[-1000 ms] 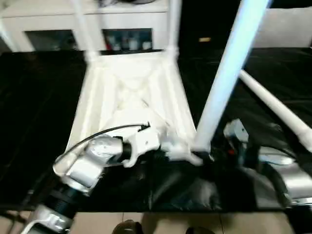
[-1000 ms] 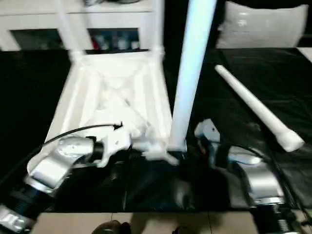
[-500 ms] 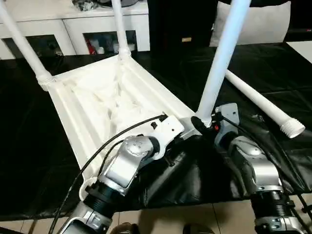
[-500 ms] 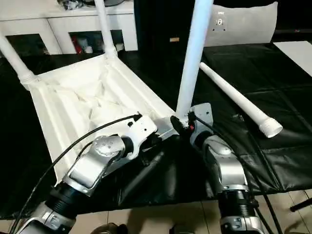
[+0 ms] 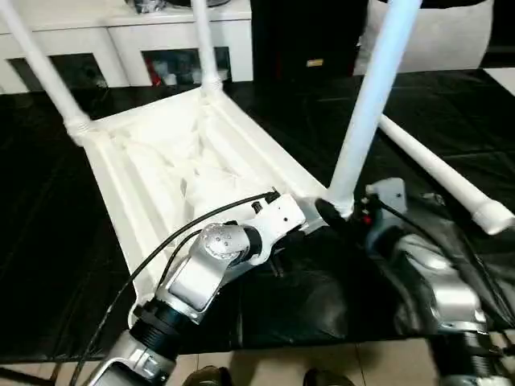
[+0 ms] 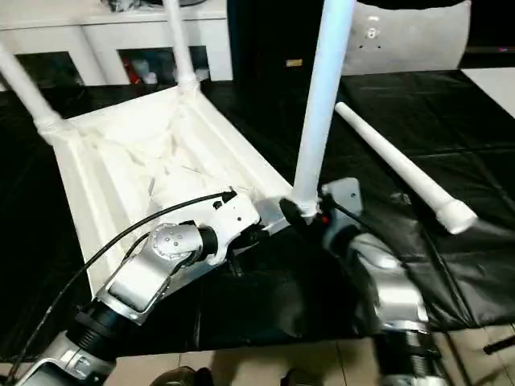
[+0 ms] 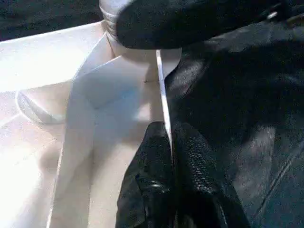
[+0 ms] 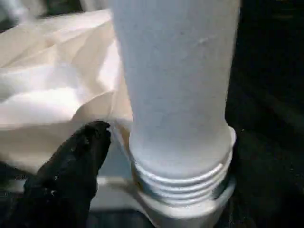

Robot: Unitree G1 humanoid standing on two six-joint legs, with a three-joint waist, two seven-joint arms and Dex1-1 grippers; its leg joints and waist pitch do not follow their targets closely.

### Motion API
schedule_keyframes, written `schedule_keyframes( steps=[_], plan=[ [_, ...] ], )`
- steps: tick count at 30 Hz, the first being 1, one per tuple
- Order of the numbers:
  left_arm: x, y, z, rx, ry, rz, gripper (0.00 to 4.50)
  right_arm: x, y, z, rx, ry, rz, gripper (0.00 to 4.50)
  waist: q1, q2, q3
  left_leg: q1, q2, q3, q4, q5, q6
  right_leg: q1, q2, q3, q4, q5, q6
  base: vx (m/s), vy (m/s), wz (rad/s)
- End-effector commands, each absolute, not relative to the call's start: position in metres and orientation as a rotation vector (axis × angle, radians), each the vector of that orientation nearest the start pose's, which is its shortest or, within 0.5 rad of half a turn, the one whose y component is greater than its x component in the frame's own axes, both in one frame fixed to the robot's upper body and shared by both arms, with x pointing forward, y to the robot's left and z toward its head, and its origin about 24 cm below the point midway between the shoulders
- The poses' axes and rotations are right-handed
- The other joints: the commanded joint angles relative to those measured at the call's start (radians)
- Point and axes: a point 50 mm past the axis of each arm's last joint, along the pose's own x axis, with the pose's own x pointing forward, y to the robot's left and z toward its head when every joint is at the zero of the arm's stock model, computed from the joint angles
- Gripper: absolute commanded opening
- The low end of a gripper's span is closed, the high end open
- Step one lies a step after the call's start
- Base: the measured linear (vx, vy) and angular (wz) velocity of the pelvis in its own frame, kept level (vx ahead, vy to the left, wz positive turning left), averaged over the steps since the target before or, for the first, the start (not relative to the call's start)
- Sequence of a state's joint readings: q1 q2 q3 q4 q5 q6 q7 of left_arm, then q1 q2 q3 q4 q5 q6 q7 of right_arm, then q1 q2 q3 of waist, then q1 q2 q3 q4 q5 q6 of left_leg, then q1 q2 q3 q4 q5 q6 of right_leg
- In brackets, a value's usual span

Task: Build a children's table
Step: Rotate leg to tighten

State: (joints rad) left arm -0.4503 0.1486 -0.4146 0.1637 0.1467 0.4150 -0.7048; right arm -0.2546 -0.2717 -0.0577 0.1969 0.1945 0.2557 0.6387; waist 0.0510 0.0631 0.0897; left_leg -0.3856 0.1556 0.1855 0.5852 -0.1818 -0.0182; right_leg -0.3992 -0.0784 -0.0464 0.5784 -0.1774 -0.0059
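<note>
The children's table (image 5: 169, 161) lies upside down on the black worktable, ribbed underside up. Three white legs stand in its corner sockets: two at the back (image 5: 40, 68) (image 5: 205, 44) and one at the near right corner (image 5: 366, 112). A loose fourth leg (image 5: 438, 169) lies on the black cover to the right. My left gripper (image 7: 170, 137) is shut on the thin near rim of the tabletop. My right gripper (image 5: 340, 213) is open around the threaded base of the near right leg (image 8: 180, 175), and its one visible finger (image 8: 76, 171) stands slightly off the leg.
The black-covered worktable (image 5: 56, 265) ends at its front edge just below my forearms, with floor beyond. White cabinets (image 5: 161, 36) stand behind the worktable, and a white panel (image 5: 459, 36) at the back right.
The right gripper's jaws have spread away from the base of the near right leg. The left gripper still pinches the rim. The camera has shifted a little.
</note>
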Motion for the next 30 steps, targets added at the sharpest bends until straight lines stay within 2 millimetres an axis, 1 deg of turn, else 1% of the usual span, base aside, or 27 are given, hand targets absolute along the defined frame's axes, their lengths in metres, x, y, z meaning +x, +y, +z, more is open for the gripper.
schedule_keyframes(
  steps=[1, 2, 4, 5, 6, 7, 8, 9, 10, 11, 12, 13, 15, 16, 17, 19, 21, 22, 23, 24, 26, 27, 30],
  plan=[
    [0.292, 0.047, 0.058, 0.491, 0.321, -1.073, 0.0, 0.287, -0.163, 0.051, 0.007, 0.198, 0.71, 4.45, 0.006, -0.012, -0.055, 0.015, 0.072, -0.033, -0.083, -0.274, 0.063, 0.034, -0.077, 0.044, -0.079, -0.287, -0.2, 0.0, 0.0, 0.0],
    [0.291, 0.051, 0.057, 0.505, 0.325, -1.094, 0.0, 0.284, -0.169, 0.053, -0.023, 0.199, 0.742, 4.48, 0.009, -0.013, -0.056, 0.014, 0.072, -0.034, -0.083, -0.26, 0.064, 0.038, -0.077, 0.043, -0.078, -0.278, -0.199, 0.0, 0.0, 0.0],
    [0.29, 0.057, 0.055, 0.525, 0.333, -1.125, 0.0, 0.281, -0.178, 0.056, -0.061, 0.201, 0.78, 4.48, 0.012, -0.013, -0.058, 0.014, 0.071, -0.032, -0.08, -0.238, 0.076, 0.037, -0.075, 0.042, -0.073, -0.248, -0.209, 0.0, 0.0, 0.0],
    [0.288, 0.059, 0.054, 0.531, 0.329, -1.146, 0.0, 0.281, -0.181, 0.057, -0.075, 0.2, 0.791, 4.48, 0.014, -0.013, -0.06, 0.014, 0.072, -0.032, -0.078, -0.219, 0.084, 0.038, -0.076, 0.041, -0.07, -0.22, -0.219, 0.0, 0.0, 0.0],
    [0.284, 0.065, 0.053, 0.546, 0.321, -1.21, 0.0, 0.281, -0.189, 0.063, -0.108, 0.193, 0.817, 4.48, 0.016, -0.016, -0.061, 0.012, 0.072, -0.034, -0.077, -0.205, 0.096, 0.042, -0.077, 0.039, -0.068, -0.204, -0.224, 0.0, 0.0, 0.0],
    [0.283, 0.066, 0.053, 0.548, 0.32, -1.221, 0.0, 0.281, -0.19, 0.064, -0.112, 0.191, 0.821, 4.48, 0.016, -0.014, -0.063, 0.012, 0.071, -0.033, -0.074, -0.193, 0.1, 0.043, -0.076, 0.039, -0.063, -0.185, -0.23, 0.0, 0.0, 0.0],
    [0.28, 0.071, 0.052, 0.564, 0.316, -1.273, 0.0, 0.282, -0.195, 0.07, -0.123, 0.179, 0.845, 4.48, 0.015, -0.013, -0.064, 0.011, 0.072, -0.033, -0.074, -0.175, 0.113, 0.042, -0.076, 0.039, -0.061, -0.15, -0.242, 0.0, 0.0, 0.0],
    [0.279, 0.073, 0.052, 0.572, 0.316, -1.291, 0.0, 0.282, -0.197, 0.072, -0.125, 0.175, 0.856, 4.48, 0.016, -0.011, -0.066, 0.013, 0.074, -0.032, -0.071, -0.157, 0.122, 0.043, -0.075, 0.038, -0.056, -0.112, -0.254, 0.0, 0.0, 0.0],
    [0.278, 0.075, 0.051, 0.583, 0.318, -1.308, 0.0, 0.281, -0.198, 0.074, -0.136, 0.174, 0.877, 4.48, 0.015, -0.013, -0.066, 0.013, 0.073, -0.031, -0.07, -0.153, 0.127, 0.042, -0.074, 0.038, -0.054, -0.097, -0.262, 0.0, 0.0, 0.0],
    [0.278, 0.075, 0.051, 0.583, 0.318, -1.308, 0.0, 0.281, -0.198, 0.074, -0.136, 0.174, 0.877, 4.48, 0.015, -0.012, -0.065, 0.012, 0.074, -0.031, -0.071, -0.154, 0.13, 0.043, -0.074, 0.037, -0.053, -0.093, -0.267, 0.0, 0.0, 0.0],
    [0.275, 0.08, 0.051, 0.6, 0.334, -1.351, 0.0, 0.277, -0.2, 0.077, -0.168, 0.188, 0.951, 4.48, 0.019, -0.011, -0.065, 0.017, 0.075, -0.029, -0.07, -0.166, 0.131, 0.042, -0.075, 0.037, -0.056, -0.108, -0.275, 0.0, 0.0, 0.0],
    [0.274, 0.083, 0.051, 0.604, 0.34, -1.372, 0.0, 0.274, -0.2, 0.078, -0.19, 0.195, 0.999, 4.48, 0.021, -0.011, -0.064, 0.016, 0.077, -0.03, -0.071, -0.168, 0.129, 0.044, -0.075, 0.036, -0.055, -0.116, -0.273, 0.0, 0.0, 0.0],
    [0.272, 0.085, 0.051, 0.607, 0.342, -1.397, 0.0, 0.27, -0.201, 0.079, -0.208, 0.202, 1.052, 4.48, 0.026, -0.011, -0.062, 0.017, 0.078, -0.029, -0.073, -0.182, 0.122, 0.043, -0.075, 0.037, -0.055, -0.143, -0.268, 0.0, 0.0, 0.0],
    [0.27, 0.087, 0.051, 0.611, 0.344, -1.427, 0.0, 0.268, -0.2, 0.08, -0.199, 0.206, 1.085, 4.48, 0.029, -0.014, -0.061, 0.018, 0.079, -0.028, -0.074, -0.189, 0.118, 0.042, -0.076, 0.038, -0.056, -0.16, -0.265, 0.0, 0.0, 0.0],
    [0.269, 0.088, 0.051, 0.615, 0.346, -1.45, 0.0, 0.268, -0.2, 0.081, -0.196, 0.202, 1.105, 4.48, 0.032, -0.013, -0.06, 0.018, 0.079, -0.028, -0.074, -0.198, 0.115, 0.042, -0.076, 0.039, -0.058, -0.181, -0.262, 0.0, 0.0, 0.0],
    [0.267, 0.091, 0.05, 0.628, 0.349, -1.478, 0.0, 0.267, -0.199, 0.083, -0.182, 0.191, 1.133, 4.48, 0.038, -0.012, -0.062, 0.021, 0.08, -0.028, -0.074, -0.196, 0.109, 0.04, -0.077, 0.04, -0.058, -0.187, -0.261, 0.0, 0.0, 0.0],
    [0.266, 0.093, 0.05, 0.64, 0.35, -1.491, 0.0, 0.266, -0.198, 0.084, -0.168, 0.184, 1.154, 4.48, 0.039, -0.012, -0.063, 0.02, 0.081, -0.028, -0.074, -0.189, 0.108, 0.04, -0.076, 0.04, -0.056, -0.178, -0.263, 0.0, 0.0, 0.0],
    [0.265, 0.093, 0.05, 0.642, 0.352, -1.499, 0.0, 0.266, -0.198, 0.084, -0.163, 0.179, 1.161, 4.19, 0.04, -0.011, -0.064, 0.021, 0.081, -0.028, -0.074, -0.184, 0.107, 0.039, -0.075, 0.039, -0.055, -0.168, -0.265, 0.0, 0.0, 0.0],
    [0.264, 0.094, 0.05, 0.642, 0.354, -1.515, 0.0, 0.266, -0.198, 0.085, -0.133, 0.183, 1.176, 4.11, 0.04, -0.017, -0.064, 0.02, 0.08, -0.027, -0.073, -0.179, 0.108, 0.041, -0.075, 0.039, -0.053, -0.155, -0.269, 0.0, 0.0, 0.0],
    [0.264, 0.094, 0.05, 0.64, 0.355, -1.523, 0.0, 0.265, -0.197, 0.085, -0.121, 0.189, 1.192, 4.08, 0.041, -0.014, -0.064, 0.019, 0.08, -0.028, -0.073, -0.173, 0.11, 0.041, -0.076, 0.039, -0.052, -0.152, -0.271, 0.0, 0.0, 0.0],
    [0.263, 0.094, 0.05, 0.638, 0.358, -1.534, 0.0, 0.263, -0.197, 0.085, -0.105, 0.201, 1.223, 4.0, 0.043, -0.014, -0.066, 0.019, 0.08, -0.028, -0.071, -0.168, 0.113, 0.042, -0.076, 0.038, -0.051, -0.146, -0.275, 0.0, 0.0, 0.0],
    [0.263, 0.095, 0.05, 0.639, 0.358, -1.536, 0.0, 0.263, -0.197, 0.085, -0.101, 0.205, 1.231, 3.74, 0.043, -0.014, -0.065, 0.018, 0.08, -0.027, -0.071, -0.164, 0.115, 0.042, -0.075, 0.038, -0.05, -0.142, -0.275, 0.0, 0.0, 0.0],
    [0.263, 0.096, 0.05, 0.641, 0.36, -1.538, 0.0, 0.262, -0.197, 0.084, -0.098, 0.211, 1.24, 3.63, 0.043, -0.015, -0.066, 0.018, 0.078, -0.027, -0.07, -0.159, 0.116, 0.042, -0.075, 0.038, -0.05, -0.142, -0.275, 0.0, 0.0, 0.0]
  ],
)
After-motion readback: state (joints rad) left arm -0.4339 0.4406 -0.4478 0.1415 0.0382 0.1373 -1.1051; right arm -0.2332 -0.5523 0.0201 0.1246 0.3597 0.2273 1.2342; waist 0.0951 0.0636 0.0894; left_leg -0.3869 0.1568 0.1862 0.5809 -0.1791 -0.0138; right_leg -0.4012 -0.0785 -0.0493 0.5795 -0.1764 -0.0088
